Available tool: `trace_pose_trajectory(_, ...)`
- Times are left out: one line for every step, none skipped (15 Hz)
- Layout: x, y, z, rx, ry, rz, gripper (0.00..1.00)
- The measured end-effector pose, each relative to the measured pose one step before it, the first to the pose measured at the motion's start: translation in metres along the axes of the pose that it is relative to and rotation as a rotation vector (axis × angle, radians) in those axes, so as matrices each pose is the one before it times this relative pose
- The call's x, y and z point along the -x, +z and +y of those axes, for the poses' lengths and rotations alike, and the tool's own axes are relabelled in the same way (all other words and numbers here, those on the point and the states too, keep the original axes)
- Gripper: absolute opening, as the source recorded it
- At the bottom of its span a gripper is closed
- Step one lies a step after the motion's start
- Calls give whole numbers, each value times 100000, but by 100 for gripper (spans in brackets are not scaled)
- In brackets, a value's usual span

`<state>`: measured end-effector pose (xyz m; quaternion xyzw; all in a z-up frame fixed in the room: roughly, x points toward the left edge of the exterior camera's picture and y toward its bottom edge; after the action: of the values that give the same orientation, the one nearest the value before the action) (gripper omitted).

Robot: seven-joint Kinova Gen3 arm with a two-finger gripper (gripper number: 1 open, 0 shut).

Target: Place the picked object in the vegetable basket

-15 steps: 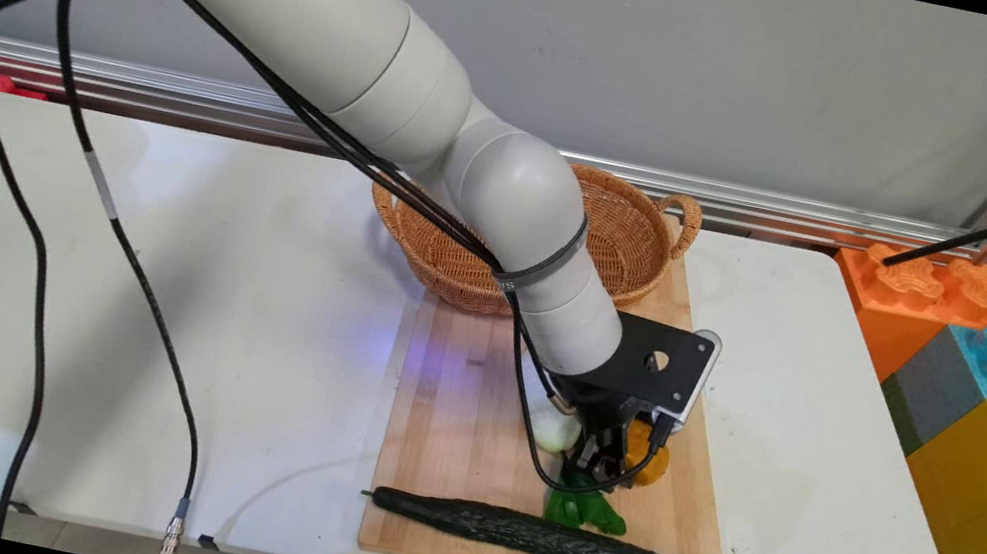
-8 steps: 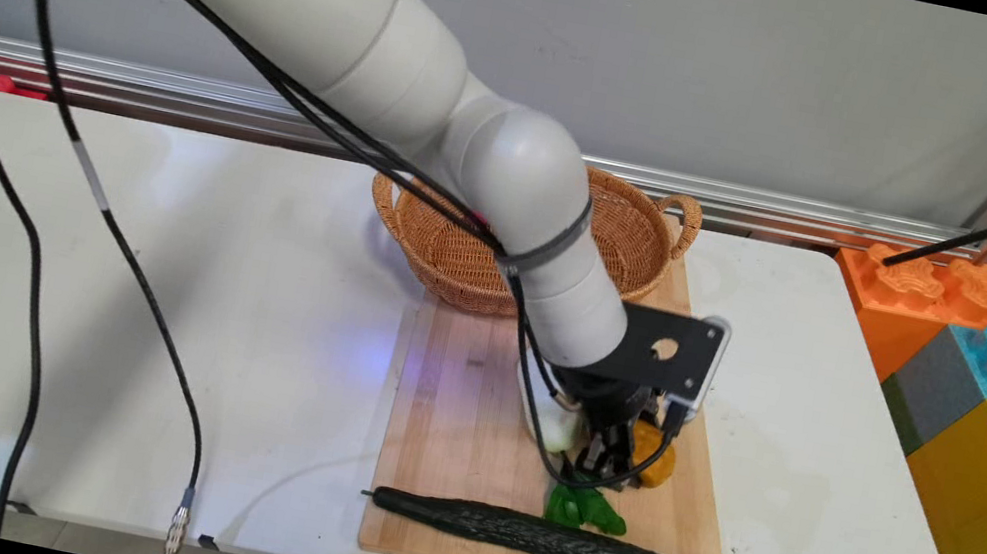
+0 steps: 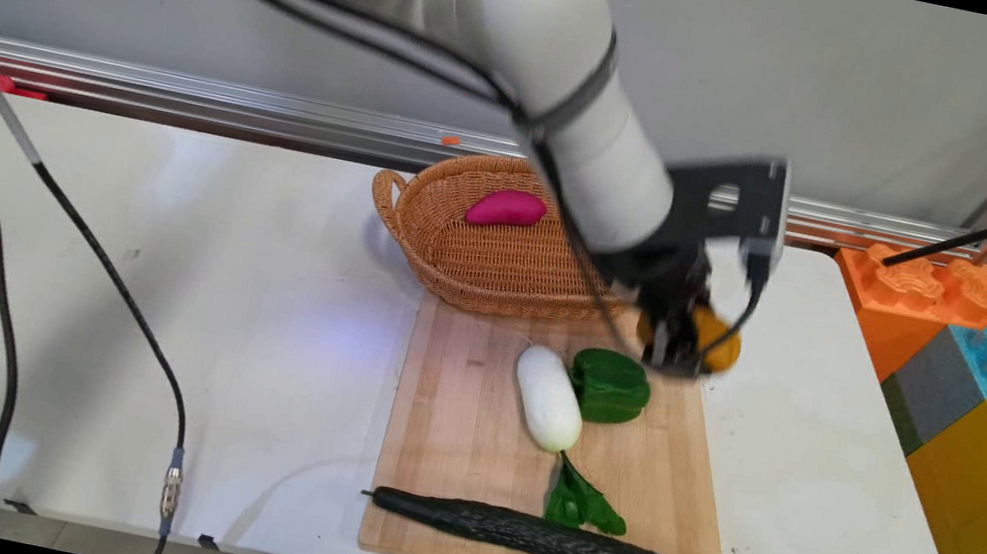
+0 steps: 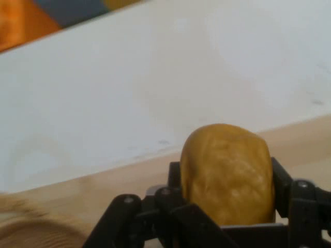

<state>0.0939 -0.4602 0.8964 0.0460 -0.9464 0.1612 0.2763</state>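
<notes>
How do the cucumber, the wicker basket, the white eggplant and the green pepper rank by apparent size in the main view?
1. cucumber and wicker basket: the cucumber is longest, but the basket, partly hidden by the arm, covers more area, so no firm ranking.
2. white eggplant
3. green pepper, only slightly smaller.

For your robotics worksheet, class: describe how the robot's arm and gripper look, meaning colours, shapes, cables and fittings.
The arm is made of thick, rounded white tube sections with a dark band near the wrist. Black cables hang from it. A flat black plate with a round hole sits at the wrist. The gripper is black, with a jointed linkage.
</notes>
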Motion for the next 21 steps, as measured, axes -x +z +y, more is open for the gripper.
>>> trace_pose_trajectory(-65,-704,-1148,-4095,-2806,127,0)
trace_pose_trajectory(142,-484,-1021,-3506,-2676,-281,0)
trace_pose_trajectory(341,-338,-1159,-3723,-3392,-658,0)
trace_pose_trajectory(382,-104,-901,-2749,-3196,-708,0)
trace_pose_trajectory(287,-41,-600,-1790,-2230,-560,0)
trace_pose_trajectory(409,77,-867,-2383,-3307,-778,0)
trace_pose_trajectory(346,172,-722,-1807,-2950,-683,0)
trace_pose_trajectory(381,262,-645,-1478,-3114,-739,0)
trace_pose_trajectory(413,295,-670,-1472,-3229,-811,0)
trace_pose_trajectory(438,387,-669,-1395,-3221,-836,0)
trace_pose_trajectory(670,678,-956,-1898,-4479,-1369,0)
trace_pose_trajectory(794,938,-1104,-2121,-4954,-1635,0)
trace_pose_trajectory(511,684,-740,-1451,-3056,-1034,0)
trace_pose_trajectory(865,1258,-1171,-2143,-4955,-1793,0)
trace_pose_trajectory(607,995,-819,-1396,-3489,-1413,0)
trace_pose_trajectory(499,941,-709,-1168,-3105,-1240,0)
trace_pose_trajectory(269,620,-407,-627,-1811,-803,0)
trace_pose_trajectory(346,817,-574,-900,-2348,-975,0)
trace_pose_trajectory(333,856,-546,-749,-2238,-994,0)
trace_pose_trajectory(186,688,-379,-386,-1684,-722,0)
trace_pose_trajectory(89,451,-256,-144,-1095,-383,100)
